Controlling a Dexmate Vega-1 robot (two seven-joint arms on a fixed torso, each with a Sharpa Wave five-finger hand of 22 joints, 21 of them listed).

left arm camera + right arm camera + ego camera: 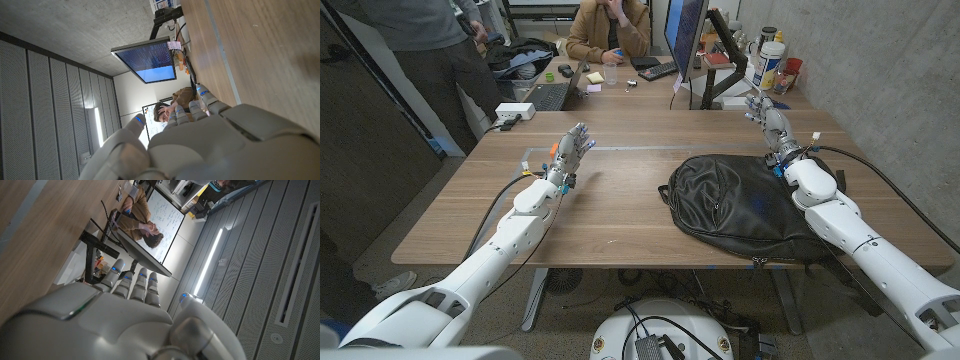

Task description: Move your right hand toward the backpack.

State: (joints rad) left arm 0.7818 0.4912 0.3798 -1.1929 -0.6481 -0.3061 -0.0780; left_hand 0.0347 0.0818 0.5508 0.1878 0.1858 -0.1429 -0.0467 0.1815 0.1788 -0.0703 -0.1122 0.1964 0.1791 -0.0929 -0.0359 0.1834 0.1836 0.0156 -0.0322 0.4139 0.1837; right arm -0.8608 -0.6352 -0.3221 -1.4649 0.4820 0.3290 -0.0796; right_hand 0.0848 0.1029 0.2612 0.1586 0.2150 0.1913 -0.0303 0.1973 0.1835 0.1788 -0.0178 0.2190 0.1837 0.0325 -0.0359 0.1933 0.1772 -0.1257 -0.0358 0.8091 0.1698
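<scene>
Head view: right hand (767, 117) spread beyond black backpack (745, 207); monitor (685, 40) behind, left hand (575, 148) spread.

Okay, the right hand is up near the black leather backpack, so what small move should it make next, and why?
Probably swing the right hand inward and down toward the black leather backpack. It holds nothing, its fingers reach up past the bag's far right corner, and its forearm already lies over the bag's right edge, so a short move should reach the top.

My head camera looks down on the table (620, 215) from high at the near side. Each wrist camera sits close behind my hand, turned sideways, facing far. All views share the monitor (684, 30).
</scene>
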